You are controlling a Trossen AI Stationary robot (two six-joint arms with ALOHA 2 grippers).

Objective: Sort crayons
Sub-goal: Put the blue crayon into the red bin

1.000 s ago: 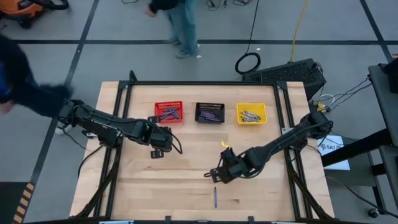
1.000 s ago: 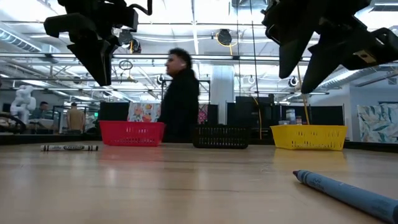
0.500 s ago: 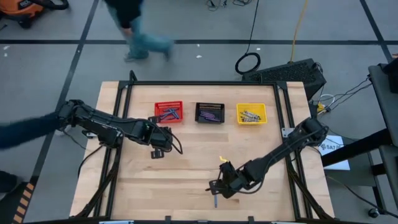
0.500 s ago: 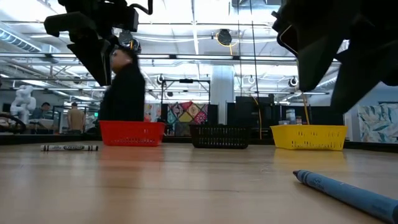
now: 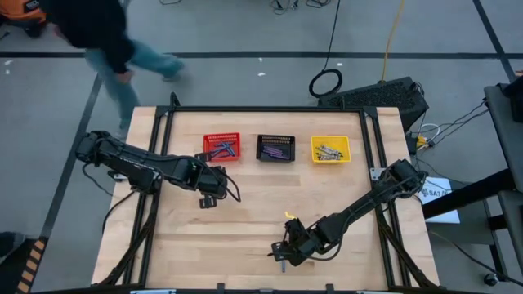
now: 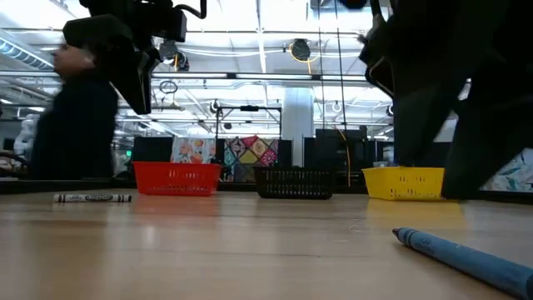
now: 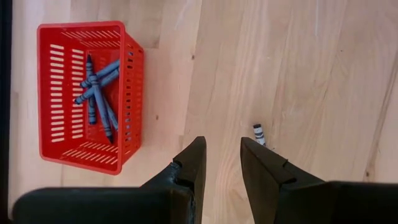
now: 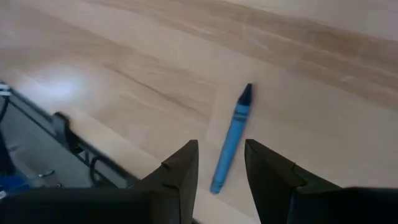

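Blue crayon point(image 8: 232, 140): flat on the table's near edge; long axis runs straight ahead between the fingers
Right hand point(image 8: 221, 163): nearer, directly above, released, empty
Left hand point(image 7: 221, 165): released, far away

The table point(image 5: 253, 220) is light wood planks in a black metal frame point(image 5: 261, 109). It stands on a grey floor point(image 5: 270, 33) crossed by dark lines. A yellow cable point(image 5: 395, 28) runs over the floor to a black box beside a coiled black cable point(image 5: 325, 82). A person point(image 5: 98, 37) in dark top and blue trousers walks past the table's far left corner. Seen level across the table, the room is a large hall with ceiling light strips point(image 6: 250, 33), a white pillar point(image 6: 296, 117) and colourful patterned panels point(image 6: 237, 154) at the back.
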